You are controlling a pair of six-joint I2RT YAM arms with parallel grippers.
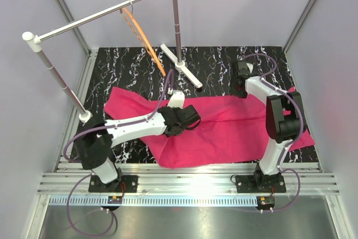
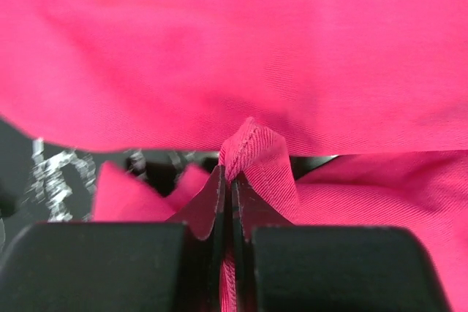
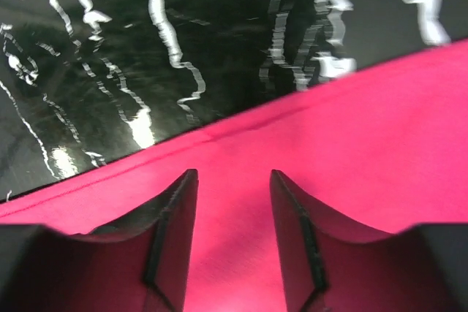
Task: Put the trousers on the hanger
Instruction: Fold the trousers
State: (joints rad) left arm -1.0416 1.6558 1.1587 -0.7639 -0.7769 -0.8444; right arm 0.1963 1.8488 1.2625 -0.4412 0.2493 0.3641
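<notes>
The magenta trousers [image 1: 224, 127] lie spread across the black marbled table. My left gripper [image 1: 193, 120] is at their middle and is shut on a pinched-up fold of the cloth [image 2: 248, 147], as the left wrist view shows. My right gripper [image 1: 241, 76] is open at the trousers' far edge; in the right wrist view it [image 3: 232, 180] hovers over the pink cloth [image 3: 351, 151] with nothing between the jaws. The orange hanger [image 1: 142, 37] hangs by its hook from the silver rail [image 1: 106, 12] at the back.
The rail's stand has a white foot [image 1: 182, 65] on the table behind the trousers and a second post [image 1: 59, 79] at the left. The black marbled table [image 1: 126, 68] ends at aluminium rails in front.
</notes>
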